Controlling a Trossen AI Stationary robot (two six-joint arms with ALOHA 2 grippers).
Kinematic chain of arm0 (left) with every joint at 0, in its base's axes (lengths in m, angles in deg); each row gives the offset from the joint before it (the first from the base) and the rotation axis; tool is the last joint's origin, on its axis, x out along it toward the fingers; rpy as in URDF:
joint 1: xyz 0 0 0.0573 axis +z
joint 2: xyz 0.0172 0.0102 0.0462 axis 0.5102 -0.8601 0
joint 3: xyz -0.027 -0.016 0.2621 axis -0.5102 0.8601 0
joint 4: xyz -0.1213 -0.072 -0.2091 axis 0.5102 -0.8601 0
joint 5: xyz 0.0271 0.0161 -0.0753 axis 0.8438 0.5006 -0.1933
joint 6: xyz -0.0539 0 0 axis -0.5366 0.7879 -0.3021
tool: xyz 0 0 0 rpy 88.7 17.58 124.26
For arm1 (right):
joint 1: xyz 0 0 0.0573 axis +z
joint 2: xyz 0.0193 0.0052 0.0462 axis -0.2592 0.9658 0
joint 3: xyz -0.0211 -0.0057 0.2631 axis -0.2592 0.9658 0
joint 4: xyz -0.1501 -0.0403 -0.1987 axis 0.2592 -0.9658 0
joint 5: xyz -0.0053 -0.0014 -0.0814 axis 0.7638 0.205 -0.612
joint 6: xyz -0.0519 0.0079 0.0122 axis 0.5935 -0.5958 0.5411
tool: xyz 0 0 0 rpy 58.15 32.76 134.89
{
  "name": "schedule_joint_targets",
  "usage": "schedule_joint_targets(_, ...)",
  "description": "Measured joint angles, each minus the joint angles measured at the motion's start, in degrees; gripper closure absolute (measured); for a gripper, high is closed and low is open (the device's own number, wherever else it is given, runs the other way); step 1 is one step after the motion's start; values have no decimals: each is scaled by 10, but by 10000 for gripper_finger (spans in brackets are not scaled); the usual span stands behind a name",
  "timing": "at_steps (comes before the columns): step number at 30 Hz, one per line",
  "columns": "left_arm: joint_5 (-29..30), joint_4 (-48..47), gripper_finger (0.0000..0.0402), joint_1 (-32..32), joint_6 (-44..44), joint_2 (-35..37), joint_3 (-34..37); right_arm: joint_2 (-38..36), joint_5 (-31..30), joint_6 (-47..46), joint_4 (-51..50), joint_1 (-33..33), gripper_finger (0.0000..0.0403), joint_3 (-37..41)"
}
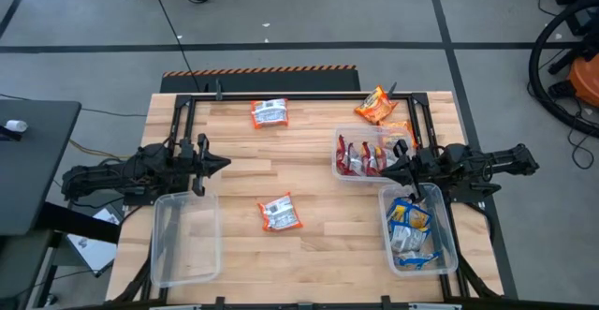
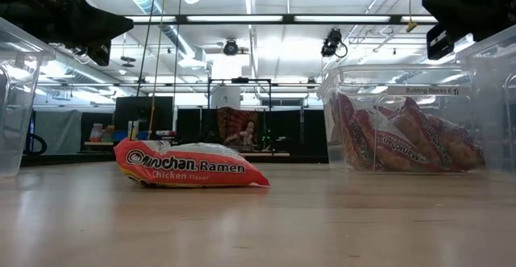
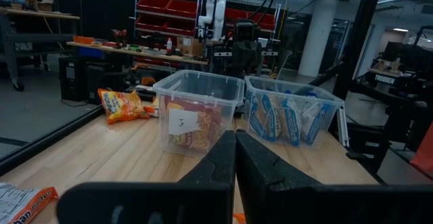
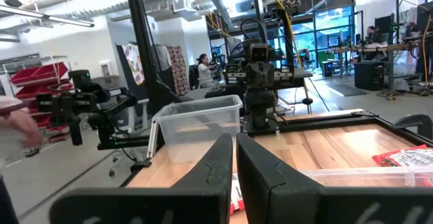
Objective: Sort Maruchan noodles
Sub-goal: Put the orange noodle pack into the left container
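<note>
**A:** Where do you see the loose packets?

**B:** You have four orange-and-white crinkly plastic Maruchan noodle packets still out: one mid-table [image 1: 279, 213], one near the far edge [image 1: 270, 113], and two orange ones at the far right corner [image 1: 375, 105]. Red-and-white packets stand on edge in the clear rectangular plastic bin [image 1: 339, 160] on the right; blue-and-yellow ones fill the second clear bin [image 1: 447, 244] nearer the front. The third clear bin [image 1: 184, 237], front left, holds nothing, likely reserved for the orange kind.

**A:** And the grippers?

**B:** Your left gripper [image 1: 217, 163] hangs above the table beside the empty bin, fingers pressed together, holding nothing. Your right gripper [image 1: 393, 168] sits over the red-packet bin, fingers likewise closed and empty. Both look parked between picks.

**A:** Anything you can't make out?

**B:** The low view shows the mid-table packet; it reads chicken flavour. The second orange packet at the far right corner is partly hidden by the right arm. Counts inside the bins are unclear.
</note>
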Motion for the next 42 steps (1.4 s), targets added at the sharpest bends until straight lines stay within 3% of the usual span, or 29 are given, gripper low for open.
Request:
schedule_joint_targets(13,0,17,388,0,-8,0,0,0,0,0,0,0,375,0)
schedule_joint_targets(17,17,91,388,0,-158,0,0,0,0,0,0,0,374,0)
schedule_joint_targets(20,55,141,388,1,-181,-10,-1,0,0,0,1,0,375,0)
schedule_joint_targets(23,52,147,388,-3,-163,-52,-33,0,0,0,1,0,376,0)
schedule_joint_targets(27,53,122,388,-14,-148,-162,-115,0,0,0,2,0,374,0)
schedule_joint_targets(31,52,21,389,-28,-147,-288,-233,0,0,0,2,0,375,0)
schedule_joint_targets(35,57,-170,388,-23,-142,-389,-352,0,0,0,2,0,376,0)
schedule_joint_targets(39,61,-322,388,-6,-103,-442,-440,0,0,0,2,0,374,0)
schedule_joint_targets(42,60,-385,388,7,-99,-464,-472,0,0,0,2,0,374,0)
